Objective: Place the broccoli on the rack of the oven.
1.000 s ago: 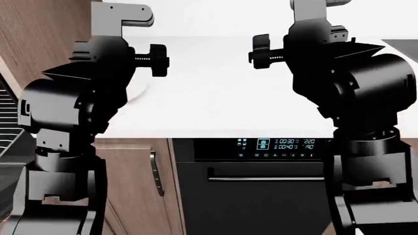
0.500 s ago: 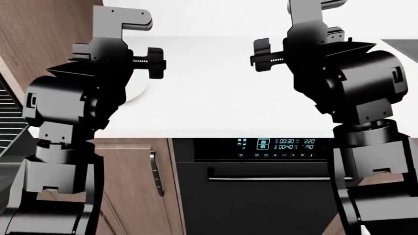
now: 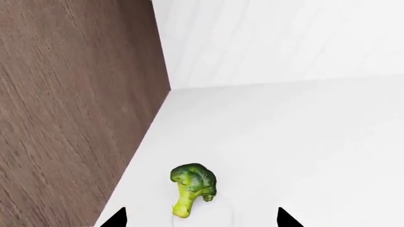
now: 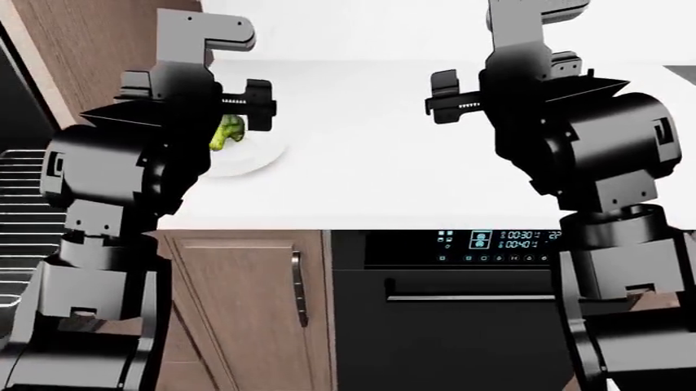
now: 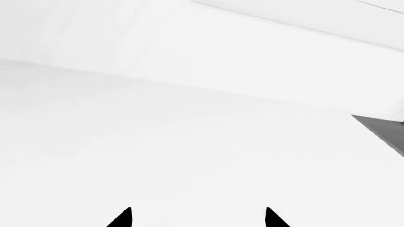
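Far left of head view: silver wire rack (image 4: pixel 24 208) now showing in several bars, with the dark edge of the oven (image 4: pixel 13 57) framed in brown wood above it. A second ago only a sliver of rack was in view; the view has swung left, and the black oven with blue display (image 4: pixel 495 240) has slid rightward with it.

Next along: left gripper (image 3: pixel 200 218), raised over the white bench (image 4: pixel 381 163). Jaws spread wide, two dark tips well apart, nothing between them.

Broccoli (image 4: pixel 227 132) newly visible in head view, peeking out just past the left arm, lying on a pale round plate (image 4: pixel 256 159). Hidden half a second back. Left wrist view has broccoli (image 3: pixel 191 187) on its side, near the wood side panel (image 3: pixel 69 118), head away from camera, stem toward the jaws.

Right: right gripper (image 5: pixel 197 218), jaws likewise released and empty, over bare bench.

Judgement: floret and rack both in sight together; left arm is the one lined up. Grasp not yet begun.
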You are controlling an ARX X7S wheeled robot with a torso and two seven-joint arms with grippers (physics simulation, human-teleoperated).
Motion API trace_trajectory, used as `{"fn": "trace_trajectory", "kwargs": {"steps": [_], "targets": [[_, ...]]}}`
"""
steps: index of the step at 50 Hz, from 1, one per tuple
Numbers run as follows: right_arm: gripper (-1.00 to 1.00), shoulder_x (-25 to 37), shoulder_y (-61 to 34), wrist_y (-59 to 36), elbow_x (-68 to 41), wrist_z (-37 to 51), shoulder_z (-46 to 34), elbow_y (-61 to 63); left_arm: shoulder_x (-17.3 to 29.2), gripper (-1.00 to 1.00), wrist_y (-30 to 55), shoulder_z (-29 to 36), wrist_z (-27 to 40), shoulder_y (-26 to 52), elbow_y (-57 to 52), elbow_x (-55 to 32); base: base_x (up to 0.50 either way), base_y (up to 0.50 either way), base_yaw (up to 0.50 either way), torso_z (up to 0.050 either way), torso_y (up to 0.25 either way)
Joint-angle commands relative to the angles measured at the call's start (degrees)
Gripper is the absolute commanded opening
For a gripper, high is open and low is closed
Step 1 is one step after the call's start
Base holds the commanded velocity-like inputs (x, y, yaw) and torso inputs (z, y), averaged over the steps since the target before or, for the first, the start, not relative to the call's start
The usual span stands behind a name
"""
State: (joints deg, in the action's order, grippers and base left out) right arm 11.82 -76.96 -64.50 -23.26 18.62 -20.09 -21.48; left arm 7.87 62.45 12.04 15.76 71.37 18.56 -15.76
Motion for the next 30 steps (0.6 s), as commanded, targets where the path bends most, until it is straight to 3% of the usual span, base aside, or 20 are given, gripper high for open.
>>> {"fn": "trace_trajectory", "kwargs": {"steps": [1, 30], "targets": [[1.00, 0.08, 0.66, 1.47, -0.21, -0.30, -0.04, -0.94, 0.21, 1.00, -0.69, 0.25, 0.20, -0.20, 0.61, -0.14, 0.00, 0.00, 0.00, 0.000, 0.000], [1.00, 1.00, 1.85, 0.81, -1.81, -1.01, 0.07, 0.59, 0.62, 1.00, -1.53, 1.39, 0.36, -0.54, 0.89, -0.88, 0.10, 0.00, 0.00, 0.000, 0.000]]}}
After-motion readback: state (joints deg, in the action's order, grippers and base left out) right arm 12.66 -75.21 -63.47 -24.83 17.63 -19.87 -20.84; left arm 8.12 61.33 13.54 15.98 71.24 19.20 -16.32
